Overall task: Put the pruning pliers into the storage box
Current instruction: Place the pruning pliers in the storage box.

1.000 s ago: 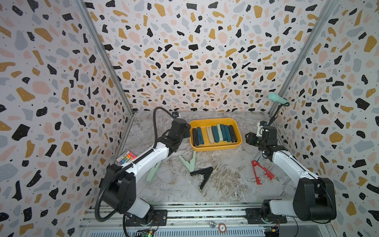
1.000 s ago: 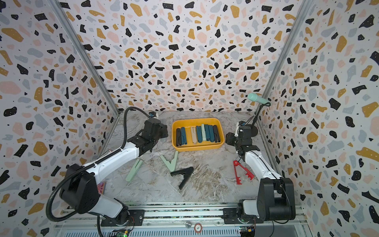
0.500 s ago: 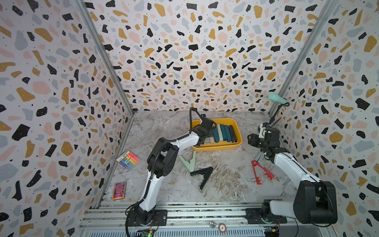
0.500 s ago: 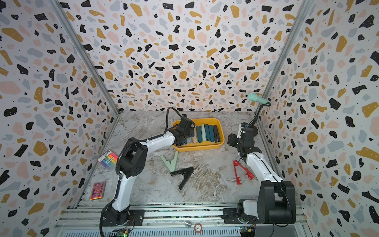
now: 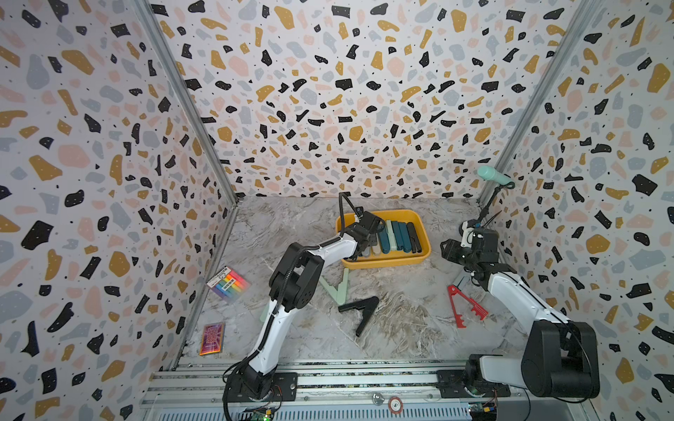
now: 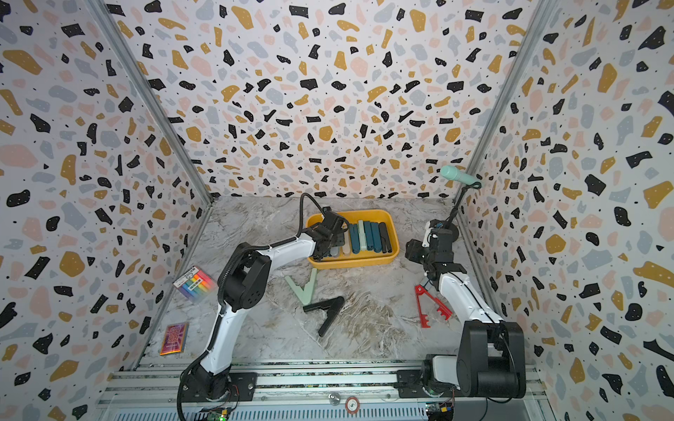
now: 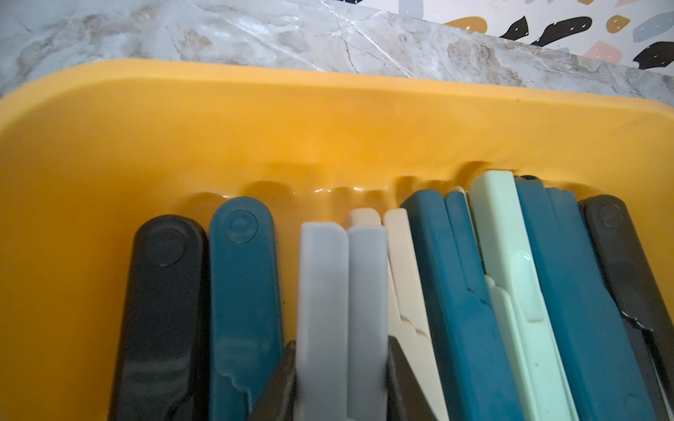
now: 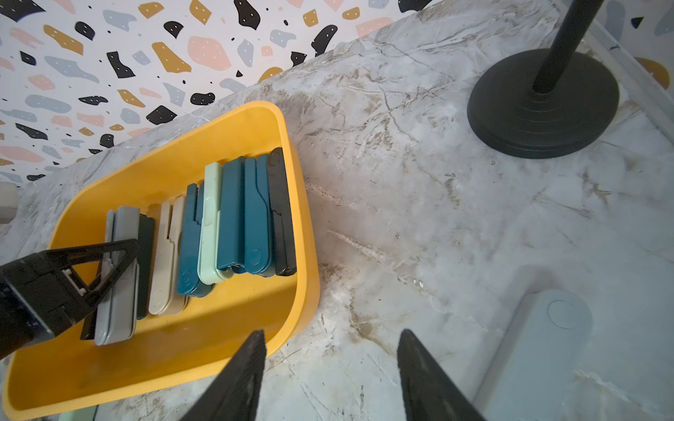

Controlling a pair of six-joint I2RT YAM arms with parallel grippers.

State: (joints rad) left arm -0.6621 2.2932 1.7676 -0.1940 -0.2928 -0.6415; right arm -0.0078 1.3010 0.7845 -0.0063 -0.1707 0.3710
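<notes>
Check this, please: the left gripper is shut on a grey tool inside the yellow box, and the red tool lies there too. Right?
One detail is wrong: the red tool lies on the table, outside the yellow box, as both top views show. The left gripper is indeed shut on the grey tool inside the box.

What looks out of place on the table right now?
Three pruning pliers lie splayed open on the table outside the storage box: a mint pair, a black pair and a red pair. Those in the box are folded shut in a neat row.
</notes>
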